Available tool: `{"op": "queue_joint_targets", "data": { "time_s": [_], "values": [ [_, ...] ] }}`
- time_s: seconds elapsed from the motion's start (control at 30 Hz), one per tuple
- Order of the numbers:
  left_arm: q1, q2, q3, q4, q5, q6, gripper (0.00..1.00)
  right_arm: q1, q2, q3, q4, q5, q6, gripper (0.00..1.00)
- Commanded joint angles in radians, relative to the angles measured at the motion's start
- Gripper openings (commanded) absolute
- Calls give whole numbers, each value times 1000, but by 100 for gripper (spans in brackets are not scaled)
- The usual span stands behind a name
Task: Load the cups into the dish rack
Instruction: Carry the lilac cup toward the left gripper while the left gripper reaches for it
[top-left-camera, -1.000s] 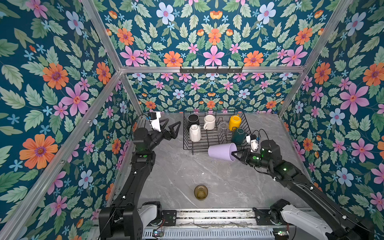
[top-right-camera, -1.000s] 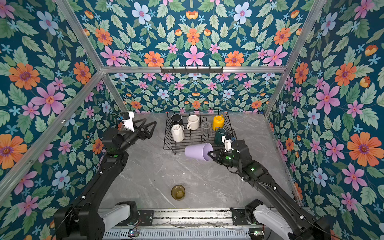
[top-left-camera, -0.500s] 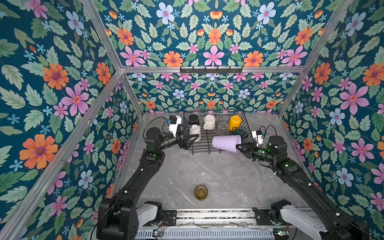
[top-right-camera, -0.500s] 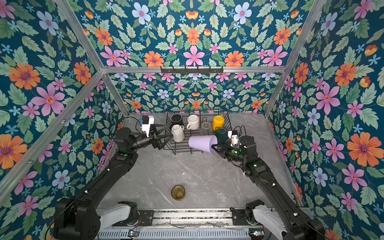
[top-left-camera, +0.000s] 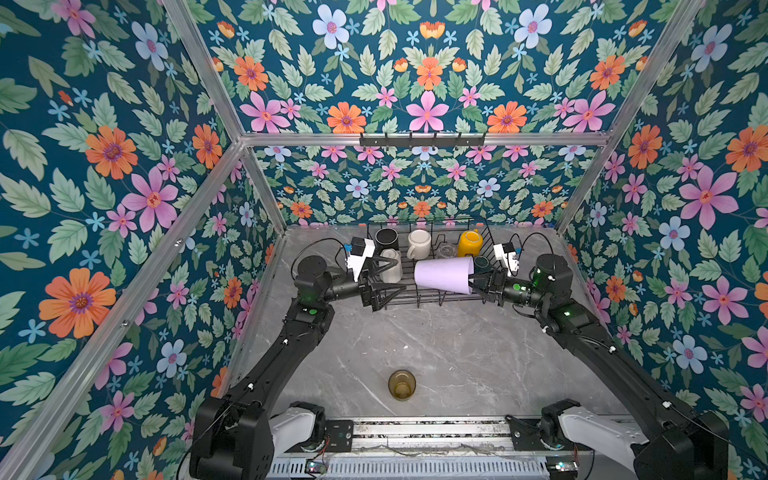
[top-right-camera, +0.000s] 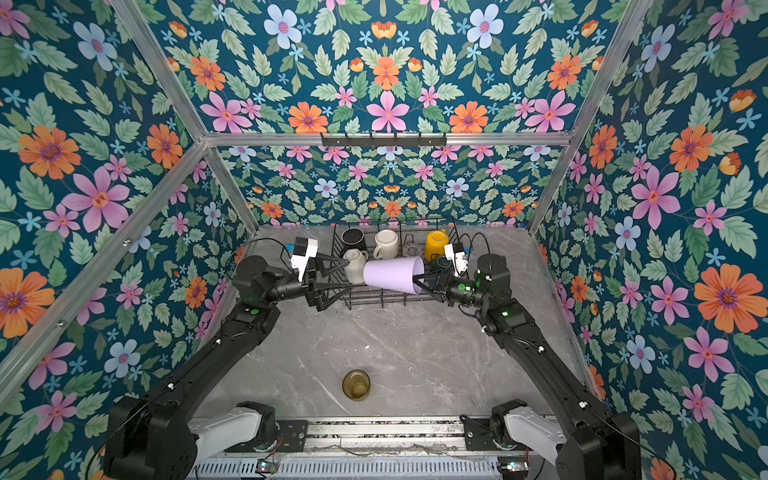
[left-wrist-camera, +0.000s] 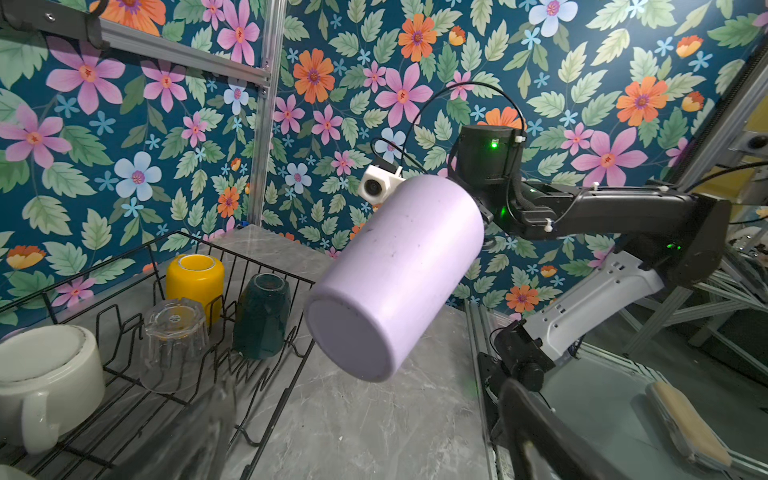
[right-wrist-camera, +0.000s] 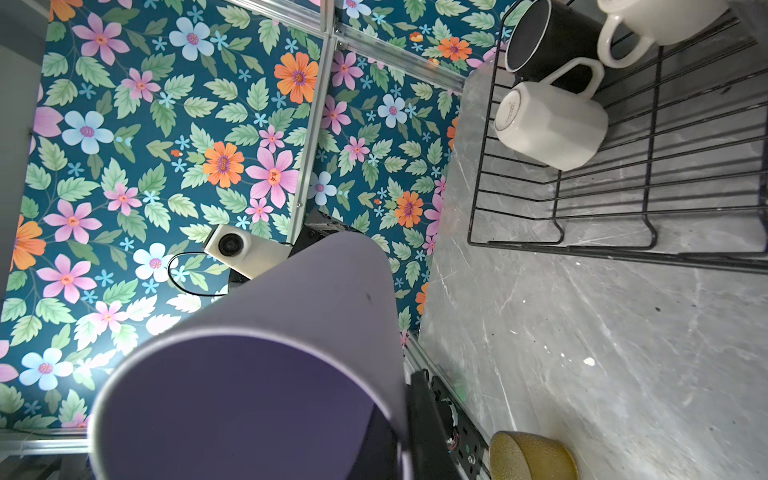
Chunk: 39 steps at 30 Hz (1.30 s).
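The lilac tumbler (top-left-camera: 442, 274) (top-right-camera: 392, 274) (left-wrist-camera: 395, 274) (right-wrist-camera: 291, 332) hangs on its side over the front of the black dish rack (top-left-camera: 432, 301) (top-right-camera: 374, 301) (left-wrist-camera: 266, 253) (right-wrist-camera: 557, 245). My right gripper (top-left-camera: 473, 284) (top-right-camera: 419, 282) (right-wrist-camera: 405, 415) is shut on its rim, one finger inside. My left gripper (top-left-camera: 397, 276) (top-right-camera: 343, 278) (left-wrist-camera: 365, 415) stands open and empty just left of the tumbler's base. Inside the rack sit a black mug (top-left-camera: 386, 240), pale mug (top-left-camera: 419, 243), tall white mug (top-left-camera: 390, 266), yellow mug (top-left-camera: 469, 243), clear glass (top-left-camera: 446, 250) and green mug (top-left-camera: 482, 262).
An olive-amber glass (top-left-camera: 402, 385) (top-right-camera: 356, 384) (right-wrist-camera: 532, 457) stands alone on the grey marble table (top-left-camera: 457, 353) near the front rail. Floral walls close in the sides and back. The rack stands against the back wall.
My right gripper has carried the tumbler up and back, over the rack's front. My left arm has swung in from the left wall, gripper open, to the rack's near-left corner.
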Motion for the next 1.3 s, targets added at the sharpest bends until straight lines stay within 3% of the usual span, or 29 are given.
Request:
{"op": "queue_joint_targets", "data": {
  "time_s": [0.0,0.7,1.27],
  "values": [
    [-4,-4,-8,57,25,-9,100,7,11,10,97,-50,-8,0],
    [-10,8,-9,105,67,-53,100,143,212,94,359,-228,71,0],
    [-18,8,-8,146,100,-90,99,203,357,133,515,-288,161,0]
  ]
}}
